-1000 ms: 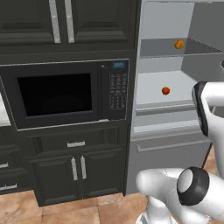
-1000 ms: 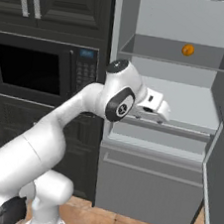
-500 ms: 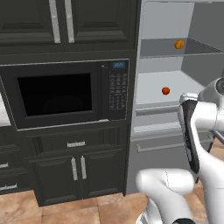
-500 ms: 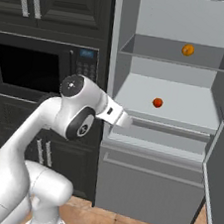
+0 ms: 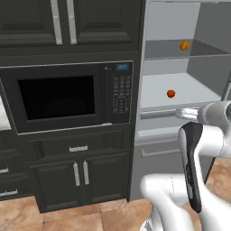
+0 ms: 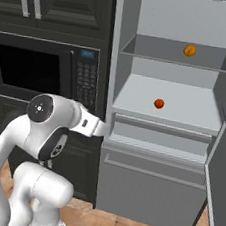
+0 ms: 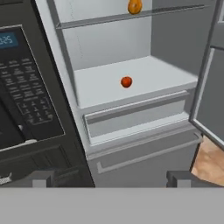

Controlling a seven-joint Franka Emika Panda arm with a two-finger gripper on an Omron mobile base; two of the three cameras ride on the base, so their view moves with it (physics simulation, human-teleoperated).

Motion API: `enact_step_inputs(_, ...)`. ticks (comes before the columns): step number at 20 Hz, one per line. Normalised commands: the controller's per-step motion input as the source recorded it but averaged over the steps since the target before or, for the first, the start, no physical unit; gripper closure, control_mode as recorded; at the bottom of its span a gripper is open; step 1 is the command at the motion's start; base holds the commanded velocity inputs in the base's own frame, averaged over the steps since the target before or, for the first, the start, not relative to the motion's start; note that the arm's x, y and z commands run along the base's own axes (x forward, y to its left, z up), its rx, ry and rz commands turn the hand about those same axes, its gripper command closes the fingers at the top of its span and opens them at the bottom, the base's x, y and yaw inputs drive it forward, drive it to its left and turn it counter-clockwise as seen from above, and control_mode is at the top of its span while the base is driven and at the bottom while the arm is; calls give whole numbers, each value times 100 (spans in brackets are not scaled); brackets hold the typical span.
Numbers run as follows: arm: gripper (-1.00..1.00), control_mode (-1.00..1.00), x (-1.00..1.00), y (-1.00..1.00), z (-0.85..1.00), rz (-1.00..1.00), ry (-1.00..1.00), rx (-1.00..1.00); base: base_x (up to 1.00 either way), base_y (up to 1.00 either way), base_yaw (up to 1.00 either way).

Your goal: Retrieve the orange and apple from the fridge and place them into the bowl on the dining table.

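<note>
Hand view: pincer (image 7: 111, 178) wide, empty; apple (image 7: 126, 82) apparently below orange (image 7: 134, 6) in fridge (image 7: 131, 131).

Fridge (image 6: 161, 141) open, right of microwave (image 5: 67, 97). Orange (image 6: 189, 50) on upper shelf (image 6: 143, 52), toward right. Apple (image 6: 159, 103) on lower shelf (image 6: 195, 113), below and left of orange. Drawer (image 6: 157, 133) beneath lower shelf.

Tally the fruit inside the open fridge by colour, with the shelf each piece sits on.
Yellow-orange: 1, the orange on the upper shelf.
Red-orange: 1, the apple on the lower shelf.
Total: 2 pieces in the fridge.
</note>
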Motion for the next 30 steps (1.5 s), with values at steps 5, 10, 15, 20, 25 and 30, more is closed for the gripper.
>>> enact_step_inputs(5, -100, -100, 0, 2, 0, 27, 0, 0, 0, 0, 0)
enact_step_inputs(10, -100, -100, 13, 1, 0, 21, 2, 0, 0, 0, 0)
enact_step_inputs(15, -100, -100, 27, 4, 0, -4, 7, 0, 0, 0, 0)
enact_step_inputs(20, -100, -100, 6, 31, 0, -13, 16, -4, 0, 0, 0)
enact_step_inputs(25, -100, -100, 0, 48, 3, -15, 14, -11, 0, 0, 0)
enact_step_inputs(30, -100, -100, 0, 30, 1, -11, 10, -8, 0, 0, 0)
